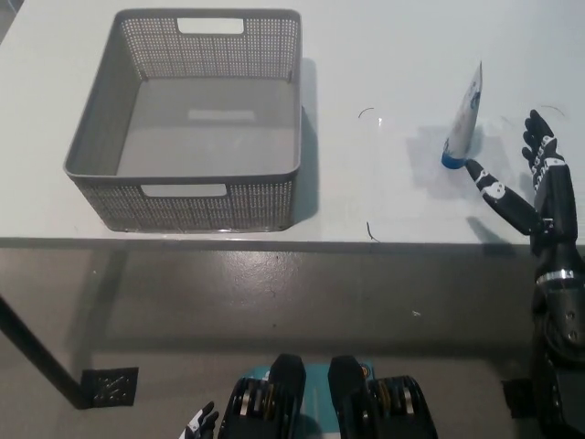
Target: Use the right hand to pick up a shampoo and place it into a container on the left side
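At the right edge of the white worktop (366, 55), the black right hand (530, 183) is raised over the surface, spread wide and holding nothing. One finger reaches left toward the base of the shampoo (462, 119), its tip just beside the blue cap; actual contact cannot be told from this angle. The other fingers (539, 142) point toward the far side, to the right of the tube and apart from it. The black forearm runs down the right border to the bottom corner.

Shampoo: a white tube with blue print, standing on its blue cap, crimped end up and tilted slightly right. It sits on the right half of the worktop, well apart from the container, with a soft shadow on the surface around its base.

Container (196, 206): a grey perforated basket with cut-out handles on its near and far walls, on the left half of the worktop, its near wall close to the near edge. Its inside floor shows bare grey.

Left hand (199, 424): only a small white-and-black tip shows at the bottom edge, lower left, below the level of the worktop and above the floor. The hand is open.

A few thin dark curved marks lie on the worktop between basket and tube. Grey floor (274, 311) lies beyond the near edge, with a small dark grated square (108, 387) at lower left.
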Robot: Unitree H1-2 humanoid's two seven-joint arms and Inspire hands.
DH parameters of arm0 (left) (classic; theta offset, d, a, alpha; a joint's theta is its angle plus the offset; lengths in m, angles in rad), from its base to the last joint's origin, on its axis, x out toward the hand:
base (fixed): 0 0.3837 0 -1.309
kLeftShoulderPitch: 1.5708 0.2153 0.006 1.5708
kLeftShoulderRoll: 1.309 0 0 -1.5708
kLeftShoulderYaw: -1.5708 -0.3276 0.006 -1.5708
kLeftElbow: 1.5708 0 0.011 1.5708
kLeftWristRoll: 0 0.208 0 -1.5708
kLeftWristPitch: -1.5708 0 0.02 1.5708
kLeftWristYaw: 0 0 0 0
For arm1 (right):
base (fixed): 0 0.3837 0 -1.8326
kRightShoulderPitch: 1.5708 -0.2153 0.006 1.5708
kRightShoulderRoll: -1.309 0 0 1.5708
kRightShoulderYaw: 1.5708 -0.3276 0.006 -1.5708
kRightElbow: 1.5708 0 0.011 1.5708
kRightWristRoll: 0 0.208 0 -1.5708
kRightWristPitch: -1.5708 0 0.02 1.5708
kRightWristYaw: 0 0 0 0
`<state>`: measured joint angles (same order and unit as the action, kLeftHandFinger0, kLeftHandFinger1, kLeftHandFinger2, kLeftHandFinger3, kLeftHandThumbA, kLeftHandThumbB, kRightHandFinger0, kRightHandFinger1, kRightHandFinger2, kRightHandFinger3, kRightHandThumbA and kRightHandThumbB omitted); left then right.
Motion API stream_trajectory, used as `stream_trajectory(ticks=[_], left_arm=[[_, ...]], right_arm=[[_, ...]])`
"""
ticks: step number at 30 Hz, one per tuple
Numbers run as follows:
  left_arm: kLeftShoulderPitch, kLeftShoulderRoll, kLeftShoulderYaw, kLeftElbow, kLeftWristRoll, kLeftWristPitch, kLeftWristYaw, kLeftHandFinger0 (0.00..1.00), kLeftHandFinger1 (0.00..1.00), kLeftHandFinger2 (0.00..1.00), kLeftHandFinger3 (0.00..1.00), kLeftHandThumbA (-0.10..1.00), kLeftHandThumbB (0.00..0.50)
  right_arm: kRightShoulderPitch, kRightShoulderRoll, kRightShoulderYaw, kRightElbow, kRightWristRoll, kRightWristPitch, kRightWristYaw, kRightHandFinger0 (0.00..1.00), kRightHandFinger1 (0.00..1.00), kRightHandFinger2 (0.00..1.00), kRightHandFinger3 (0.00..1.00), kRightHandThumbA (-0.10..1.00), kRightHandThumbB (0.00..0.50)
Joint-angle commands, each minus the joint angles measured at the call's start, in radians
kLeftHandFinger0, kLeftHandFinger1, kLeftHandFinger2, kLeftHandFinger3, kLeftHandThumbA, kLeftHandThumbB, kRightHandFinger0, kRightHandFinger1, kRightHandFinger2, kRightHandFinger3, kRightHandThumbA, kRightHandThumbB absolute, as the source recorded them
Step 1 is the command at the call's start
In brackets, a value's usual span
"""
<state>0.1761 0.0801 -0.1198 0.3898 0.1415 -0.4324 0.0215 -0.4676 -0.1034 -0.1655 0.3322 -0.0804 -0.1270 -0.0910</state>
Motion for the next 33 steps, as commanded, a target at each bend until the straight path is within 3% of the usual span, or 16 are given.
stream_trajectory(ticks=[1,10,25,33], left_arm=[[0.002,0.003,-0.008,-0.016,0.01,-0.038,0.021,1.0,1.0,1.0,1.0,0.99,0.121],[0.002,0.002,-0.009,-0.017,0.016,-0.038,0.026,1.0,1.0,1.0,1.0,1.0,0.125],[0.009,0.004,-0.018,-0.015,0.005,-0.038,0.016,1.0,1.0,1.0,1.0,0.99,0.132],[0.001,0.013,-0.03,-0.013,0.022,-0.038,0.028,1.0,1.0,1.0,1.0,1.0,0.135]], right_arm=[[-0.086,-0.013,-0.018,0.048,0.037,-0.022,-0.026,1.0,1.0,1.0,1.0,0.88,0.32],[-0.173,-0.022,-0.01,0.181,0.027,-0.035,-0.047,1.0,1.0,1.0,1.0,0.88,0.295],[-0.273,-0.036,-0.006,0.361,0.033,-0.038,-0.064,1.0,1.0,1.0,1.0,0.89,0.341],[-0.388,-0.051,-0.004,0.567,0.037,-0.106,-0.087,1.0,1.0,1.0,1.0,0.87,0.341]])
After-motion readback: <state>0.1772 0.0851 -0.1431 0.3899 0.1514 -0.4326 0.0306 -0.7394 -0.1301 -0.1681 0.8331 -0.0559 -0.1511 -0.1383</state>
